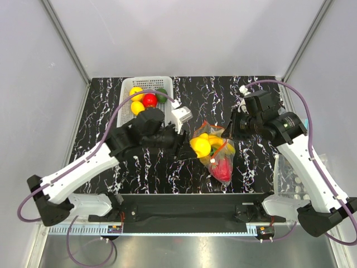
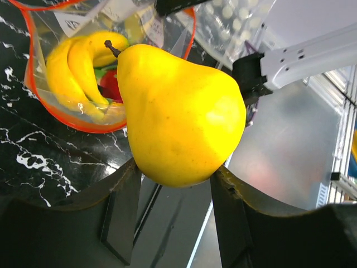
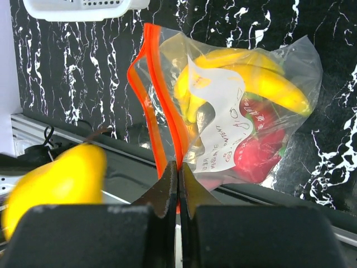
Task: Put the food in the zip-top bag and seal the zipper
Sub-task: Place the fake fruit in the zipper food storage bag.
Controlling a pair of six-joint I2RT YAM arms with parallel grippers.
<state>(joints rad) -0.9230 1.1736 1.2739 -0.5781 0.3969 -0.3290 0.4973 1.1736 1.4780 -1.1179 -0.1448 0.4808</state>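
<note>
Gripping a yellow pear (image 2: 178, 111) between its two half-spread fingers, the left hand (image 2: 175, 187) is held at the 9 o'clock side of the zip-top bag (image 3: 293, 61) in the overhead view. The pear is poised just at the bag's mouth. The right hand (image 3: 177, 187) is seen pressed together, pinching the red-orange zipper (image 3: 152, 106) at the bag's 2 o'clock side, and the mouth stands open in a loop. Inside the bag, a banana bunch (image 3: 268, 84) is lodged against a dragon fruit (image 3: 259, 153), partly behind a white label (image 3: 220, 131). The bag is placed near the middle of the worktop (image 1: 223, 95). A white mesh basket (image 1: 126, 100) is set at 11 o'clock, with loose fruits (image 1: 149, 99) in yellow, red and green held in it.
</note>
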